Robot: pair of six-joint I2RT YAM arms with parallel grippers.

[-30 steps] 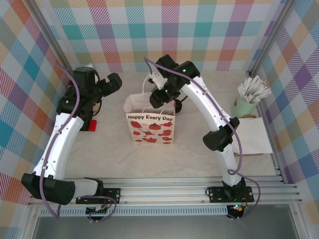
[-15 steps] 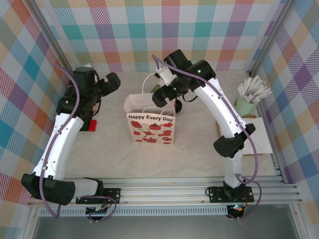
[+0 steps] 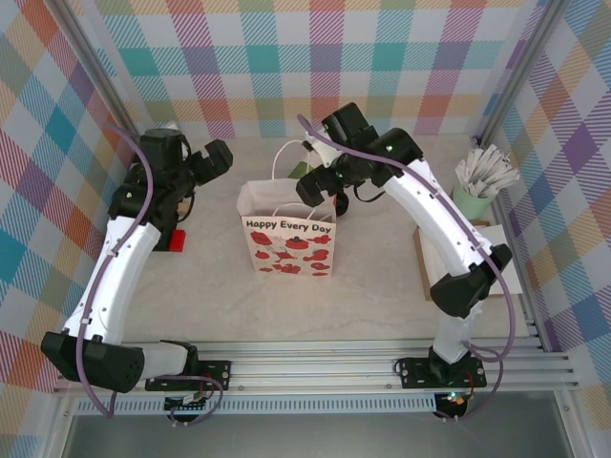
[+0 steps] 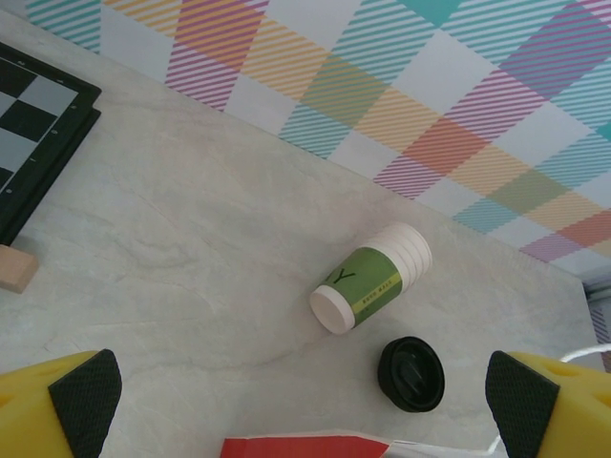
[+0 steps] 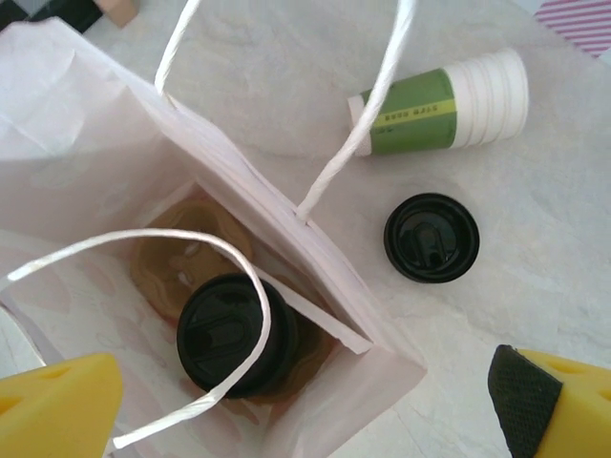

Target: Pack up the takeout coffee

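White paper printed with red flowers makes the gift bag, which stands upright nearest the arm bases, its mouth open and its two cord handles loose. Inside it, on what looks like a brown moulded tray at the bottom, the takeout coffee stands upright with its black lid on top, so the packing itself looks done. The right gripper hangs over the bag's mouth with its jaws wide apart and nothing between them, clear of the cup. Just behind the bag, on the table, lies the loose black lid. A little beyond it the nested stack of green cups rests on its side. The left gripper is off to the left, its jaws also spread and empty, facing that same stretch near the checked back wall.

The coffee should handle as a light, thin-walled thing, heavier and prone to spill if filled. The paper side would give under a hard squeeze, and the plastic lid is slick and may pop off. The best hold, I judge, is across the paper wall just under the lid rim, gently, never by the lid alone. Inside the bag that wall is hard to reach.

Counted: one bag, one lidded coffee, one loose lid, one stack of cups, two empty grippers.
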